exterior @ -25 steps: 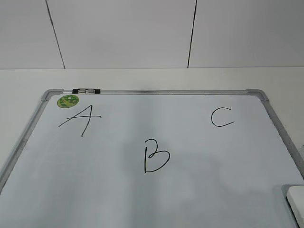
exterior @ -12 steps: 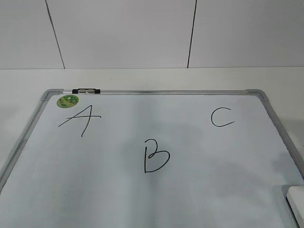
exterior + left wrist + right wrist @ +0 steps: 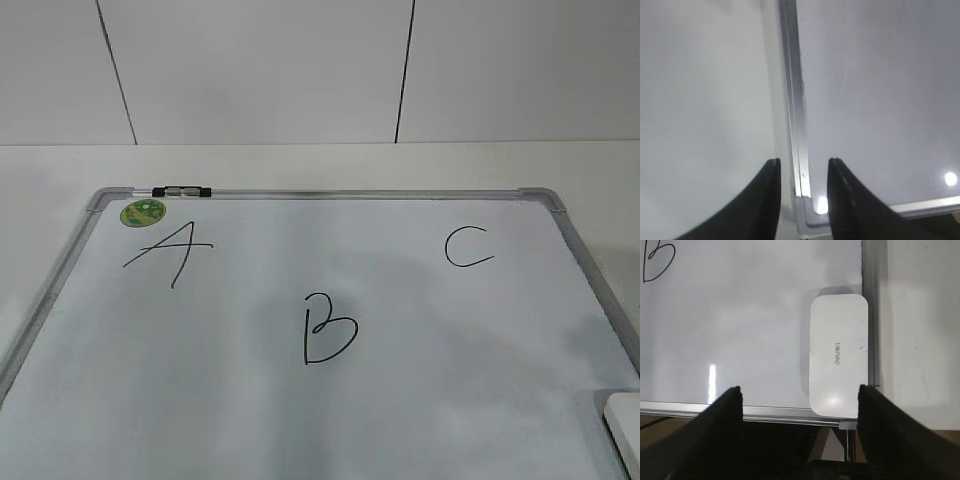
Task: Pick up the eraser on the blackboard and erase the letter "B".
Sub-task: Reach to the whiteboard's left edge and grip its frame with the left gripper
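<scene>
Right wrist view shows the eraser point(image 3: 839, 363) lying flat on the board point(image 3: 750, 330), in its near right corner, long side against the right frame rail and short end at the bottom rail; the right gripper point(image 3: 800, 392) hangs above it with fingers spread wide and nothing between them; that spread reads as preparation to straddle the block across its narrow width, though the gripper sits off-centre to the eraser's left and would need to shift right first; the eraser's snug position against the rail may leave little room for the outer finger, which is a risk to the grasp.

The B point(image 3: 657, 260) appears only in part at the upper left of this view, well apart from the eraser; its strokes are intact, so erasing is judged not yet begun.

Left wrist view shows the left gripper point(image 3: 804, 162) over the board's left rail near the bottom corner, fingers narrowly parted and empty; it is on the move, not parked.

Exterior view gives what neither wrist camera does: the whole B point(image 3: 328, 329) mid-board, between the A point(image 3: 168, 250) and C point(image 3: 467, 246), plus a green sticker point(image 3: 143, 212) and clip point(image 3: 182, 190) on the top rail; it shows no gripper at all, and only a sliver of the eraser point(image 3: 625, 425) at the lower right edge.
</scene>
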